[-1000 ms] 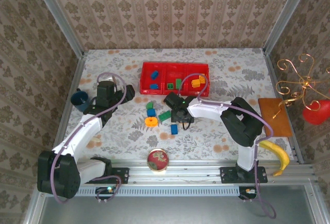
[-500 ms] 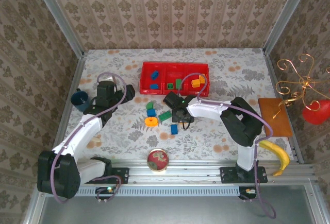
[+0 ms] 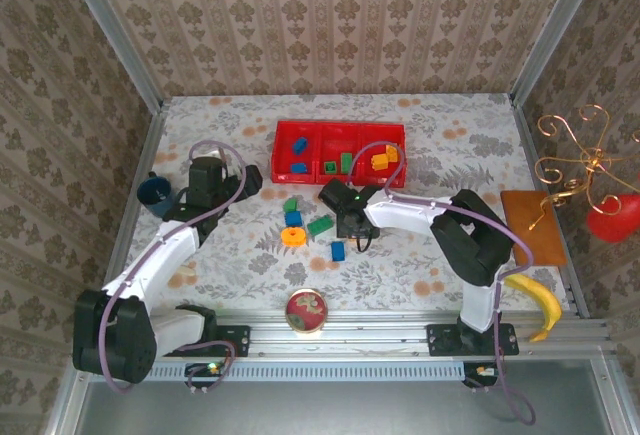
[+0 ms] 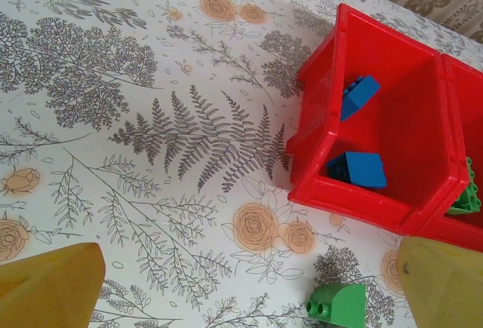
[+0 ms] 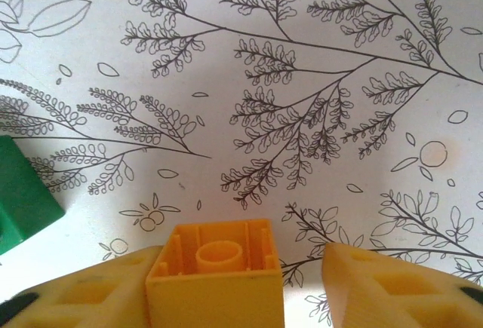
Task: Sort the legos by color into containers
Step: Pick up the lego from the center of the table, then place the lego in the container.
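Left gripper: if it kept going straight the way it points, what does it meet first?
Probably the left gripper meets bare tablecloth first, between its open fingers; the green lego sits off to one side, the red tray further on. Depth is unclear.

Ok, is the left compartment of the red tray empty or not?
Not empty: two blue blocks lie in that compartment of the red tray.

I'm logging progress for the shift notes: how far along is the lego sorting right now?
Done: the red tray holds blue legos in its left compartment, green legos in the middle, orange legos at right. In hand: the right hand brackets an orange block, not yet clamped; the left hand hangs open near the tray. Left: two green blocks, two blue blocks and the orange ring, loose.
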Tool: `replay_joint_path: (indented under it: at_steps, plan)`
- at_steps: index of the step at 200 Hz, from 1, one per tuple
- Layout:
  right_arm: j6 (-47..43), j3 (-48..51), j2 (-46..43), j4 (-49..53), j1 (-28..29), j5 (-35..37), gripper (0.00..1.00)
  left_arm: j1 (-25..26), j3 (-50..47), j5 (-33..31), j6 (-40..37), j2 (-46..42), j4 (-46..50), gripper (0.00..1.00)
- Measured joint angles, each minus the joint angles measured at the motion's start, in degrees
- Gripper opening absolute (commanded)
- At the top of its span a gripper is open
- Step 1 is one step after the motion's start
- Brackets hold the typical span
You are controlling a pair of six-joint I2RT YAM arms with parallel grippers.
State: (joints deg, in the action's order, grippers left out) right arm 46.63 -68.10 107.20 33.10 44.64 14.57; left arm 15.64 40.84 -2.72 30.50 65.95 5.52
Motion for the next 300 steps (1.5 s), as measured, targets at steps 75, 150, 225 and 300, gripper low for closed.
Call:
replay_joint_path:
  at_steps: [75, 150, 225, 300]
  plan:
    - [-0.63, 0.0, -0.57, -0.57, -0.37, -0.5, 0.22, 0.0, 0.0, -0.02, 0.0, 0.0, 0.02, 1.0]
    - [-8.37, -3.37, -7.85, 0.52, -9.35, 2.47, 0.22, -0.11, 0.0, -0.02, -0.02, -0.02, 0.07, 1.0]
    - [-18.58, -16.81, -1.49, -1.38, -18.69, 5.55, 0.24, -0.37, 0.0, 0.83, -0.04, -0.02, 0.11, 1.0]
    - [-21.22, -20.37, 6.29, -1.95, -21.0, 5.86, 0.41, -0.31, 0.04, 3.19, -0.74, 0.46, 0.57, 1.0]
